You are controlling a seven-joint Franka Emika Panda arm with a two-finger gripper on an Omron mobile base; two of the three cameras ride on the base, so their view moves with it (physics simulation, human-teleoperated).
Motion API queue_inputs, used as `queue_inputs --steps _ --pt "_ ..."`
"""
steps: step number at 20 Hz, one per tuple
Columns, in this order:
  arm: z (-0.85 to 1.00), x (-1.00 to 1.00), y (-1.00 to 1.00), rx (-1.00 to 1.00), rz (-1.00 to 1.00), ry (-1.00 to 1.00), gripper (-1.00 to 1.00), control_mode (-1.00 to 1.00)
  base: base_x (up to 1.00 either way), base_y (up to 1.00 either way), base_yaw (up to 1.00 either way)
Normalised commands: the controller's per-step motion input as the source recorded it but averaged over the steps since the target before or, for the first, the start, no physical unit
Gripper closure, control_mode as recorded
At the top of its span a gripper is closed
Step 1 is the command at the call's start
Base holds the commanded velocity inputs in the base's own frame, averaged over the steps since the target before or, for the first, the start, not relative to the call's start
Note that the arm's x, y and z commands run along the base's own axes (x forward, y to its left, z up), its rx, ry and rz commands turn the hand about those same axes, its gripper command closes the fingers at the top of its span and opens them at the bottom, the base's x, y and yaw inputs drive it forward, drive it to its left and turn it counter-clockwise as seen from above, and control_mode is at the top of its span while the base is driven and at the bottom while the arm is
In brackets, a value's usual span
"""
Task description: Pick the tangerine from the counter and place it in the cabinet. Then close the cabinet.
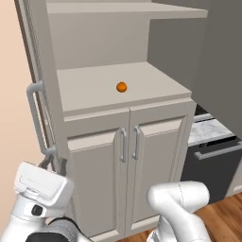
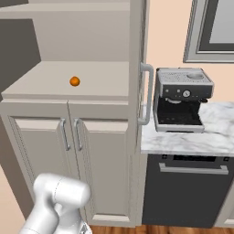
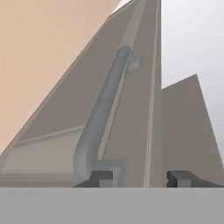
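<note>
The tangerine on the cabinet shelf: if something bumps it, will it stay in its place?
Probably not. The tangerine looks round and smooth, so it would likely roll. The cabinet shelf looks flat with no visible lip at the front, so it might roll off.

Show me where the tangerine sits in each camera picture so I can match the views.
Left base view: the tangerine lies on the cabinet shelf, slightly right of centre, near the front edge.
Right base view: the tangerine lies left of centre on the same shelf.
Hand view: not in it.
Shared landmark: the pair of lower door handles below the shelf.
</note>
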Motion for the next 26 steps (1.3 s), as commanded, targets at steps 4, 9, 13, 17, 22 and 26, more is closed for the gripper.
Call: queue_inputs --steps 4,9,13,17,22,26 --pt "0.0 0.58 -0.73 0.17 -0.05 0.0 -1.0 -1.0 0.0 0.0 0.0" --pt "0.0 0.74 -1.0 0.29 -0.02 0.01 -1.0 -1.0 0.0 0.0 0.0" --pt "0.0 0.87 -1.0 0.34 0.0 0.05 -1.0 -1.0 0.0 0.0 0.0" --pt "0.03 1.0 -1.0 0.37 0.0 0.11 -1.0 -1.0 0.0 0.0 0.0" --pt "0.06 1.0 -0.98 0.31 0.0 0.14 -1.0 -1.0 0.0 0.0 0.0" --pt "0.05 1.0 -0.83 0.25 0.03 0.08 -1.0 -1.0 0.0 0.0 0.0"
